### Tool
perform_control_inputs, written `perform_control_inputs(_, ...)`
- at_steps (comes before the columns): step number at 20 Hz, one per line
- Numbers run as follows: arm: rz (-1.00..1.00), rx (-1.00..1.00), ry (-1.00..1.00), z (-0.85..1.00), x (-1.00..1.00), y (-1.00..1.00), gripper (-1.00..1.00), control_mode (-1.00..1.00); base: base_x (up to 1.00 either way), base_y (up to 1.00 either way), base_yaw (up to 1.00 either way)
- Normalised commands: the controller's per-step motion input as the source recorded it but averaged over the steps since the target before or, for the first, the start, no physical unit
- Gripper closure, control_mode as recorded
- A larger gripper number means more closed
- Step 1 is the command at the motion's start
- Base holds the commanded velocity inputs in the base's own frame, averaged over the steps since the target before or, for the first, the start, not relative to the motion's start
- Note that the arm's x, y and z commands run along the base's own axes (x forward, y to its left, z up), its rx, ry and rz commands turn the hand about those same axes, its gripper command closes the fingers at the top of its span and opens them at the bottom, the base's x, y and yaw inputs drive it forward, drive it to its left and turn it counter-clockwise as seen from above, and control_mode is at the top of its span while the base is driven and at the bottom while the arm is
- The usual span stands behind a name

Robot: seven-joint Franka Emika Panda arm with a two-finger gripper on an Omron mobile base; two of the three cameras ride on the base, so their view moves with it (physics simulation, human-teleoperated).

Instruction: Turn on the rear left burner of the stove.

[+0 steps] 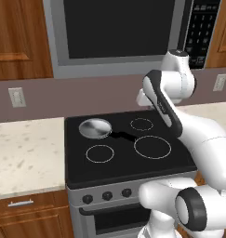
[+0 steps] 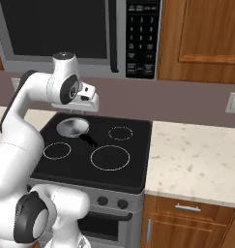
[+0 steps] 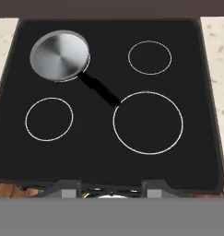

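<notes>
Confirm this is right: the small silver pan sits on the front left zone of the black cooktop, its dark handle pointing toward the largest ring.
Not quite. The small silver pan sits on the rear left burner, not the front left zone, which is bare. The hand view shows it plainly. The rest holds: its dark handle does point toward the largest ring on the cooktop.

Glossy white arm (image 1: 198,135), rounded dark joints

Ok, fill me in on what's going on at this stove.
The white arm hangs above the stove, its claw open and holding nothing, high over the black glass top. A small silver pan sits on the rear left burner. The knobs on the front panel are untouched, so nothing has been turned on yet.
</notes>
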Motion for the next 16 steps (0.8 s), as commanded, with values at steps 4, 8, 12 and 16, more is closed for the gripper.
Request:
perform_control_inputs(4, 0.00, 0.00, 0.00, 0.00, 0.00, 0.00, -1.00, 1.00, -0.32, 0.00, 0.03)
perform_control_inputs(8, 0.00, 0.00, 0.00, 0.00, 0.00, 0.00, -1.00, 1.00, -0.86, -0.01, 0.07)
perform_control_inputs(12, 0.00, 0.00, 0.00, 0.00, 0.00, 0.00, -1.00, 1.00, -0.81, -0.11, 0.00)
perform_control_inputs(16, 0.00, 0.00, 0.00, 0.00, 0.00, 0.00, -1.00, 1.00, -0.09, -0.05, -0.01)
